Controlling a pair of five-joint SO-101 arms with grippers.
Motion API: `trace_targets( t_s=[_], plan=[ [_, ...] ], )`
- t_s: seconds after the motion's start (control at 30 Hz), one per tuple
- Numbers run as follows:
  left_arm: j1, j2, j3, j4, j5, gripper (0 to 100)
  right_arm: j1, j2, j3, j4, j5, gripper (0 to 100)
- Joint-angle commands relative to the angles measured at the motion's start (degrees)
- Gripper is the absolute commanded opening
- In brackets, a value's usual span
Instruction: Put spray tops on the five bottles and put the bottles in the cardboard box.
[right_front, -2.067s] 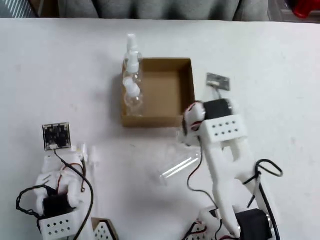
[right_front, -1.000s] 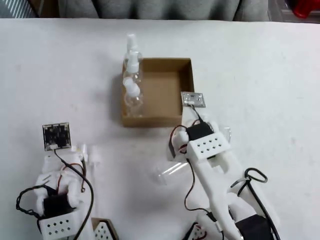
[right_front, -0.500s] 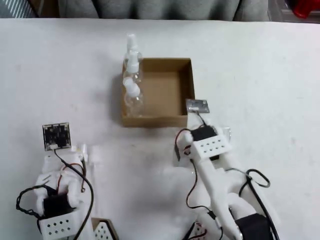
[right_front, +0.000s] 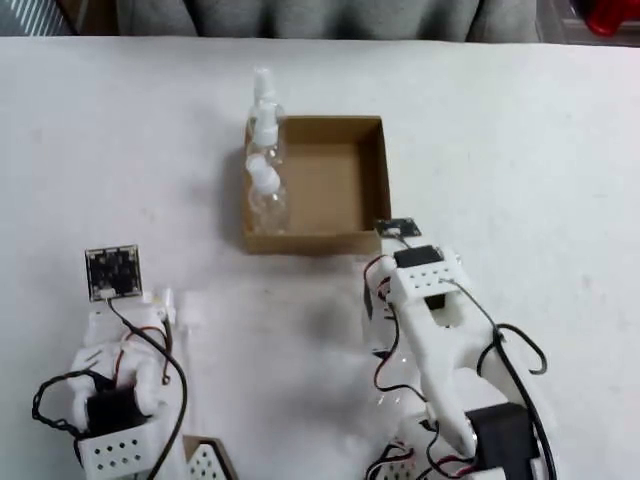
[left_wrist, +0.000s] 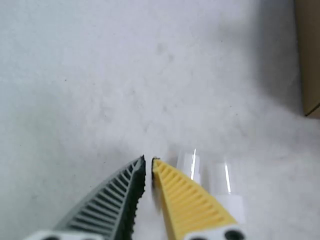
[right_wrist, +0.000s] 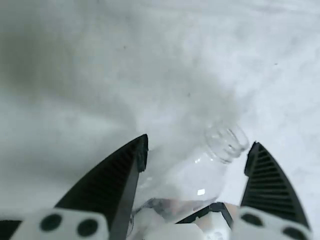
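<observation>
- Where the right arm is bent low over the bench (right_front: 520, 130), just in front of the near right corner of the cardboard box (right_front: 372, 180), the right claw (right_wrist: 197, 145) is held wide, with one black jaw on each side of a clear bottle (right_wrist: 200, 172).
- The clear bottle is seen lying on the bench between those jaws, with its threaded neck open and pointed away from the wrist; a gap is left between the neck and each jaw tip.
- The left claw (left_wrist: 148, 161) is held low over the near left part of the bench, its grey and yellow jaws drawn together to a thin slit, with nothing gripped between them.
- Two white spray tops (left_wrist: 192, 162) are seen lying on the bench just beside the yellow jaw, side by side.
- Three topped bottles (right_front: 265, 130) are stood in a row along the left wall of the cardboard box, well apart from both claws.
</observation>
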Motion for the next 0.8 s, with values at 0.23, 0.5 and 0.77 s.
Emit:
trace_targets(
  t_s=[0.23, 0.5, 0.77],
  plan=[
    [-0.3, -1.4, -0.3, 0.1, -0.7, 3, -10.2, 0.0, -3.6, 0.7, 1.0, 27.6],
    [-0.5, -1.4, -0.3, 0.1, -0.7, 3, -19.0, 0.0, -3.6, -6.3, 1.4, 27.6],
    [-0.6, -1.4, -0.3, 0.2, -0.7, 3, -26.6, -0.6, -3.7, -11.2, 21.6, 27.6]
  ],
)
